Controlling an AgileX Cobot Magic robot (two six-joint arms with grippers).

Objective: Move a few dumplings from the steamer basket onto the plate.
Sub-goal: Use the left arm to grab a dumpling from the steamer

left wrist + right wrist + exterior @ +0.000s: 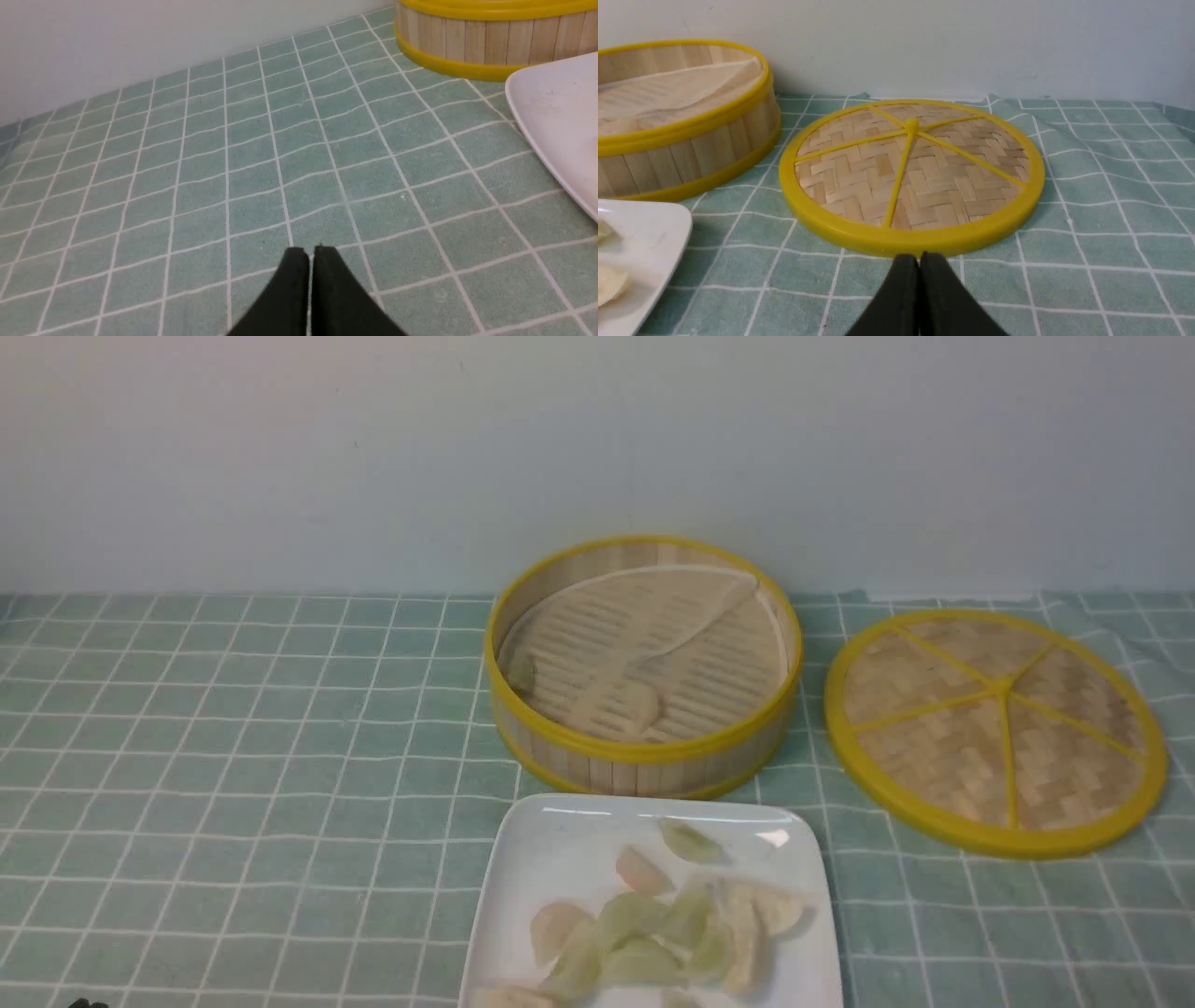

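Observation:
The steamer basket (644,767) stands mid-table with its pale slotted liner partly folded. One cream dumpling (624,706) lies near its front wall. Just in front, the white plate (551,845) holds several dumplings (644,933), pale green, cream and pinkish, heaped toward its near side. Neither gripper shows in the front view. My left gripper (310,249) is shut and empty over bare cloth, left of the plate (556,121) and the basket (490,44). My right gripper (919,257) is shut and empty, just short of the lid's rim.
The flat woven lid (994,728) with yellow spokes lies right of the basket on the green checked cloth (233,756); it fills the middle of the right wrist view, lid (910,172). A pale wall runs close behind the basket. The cloth is wrinkled behind the lid.

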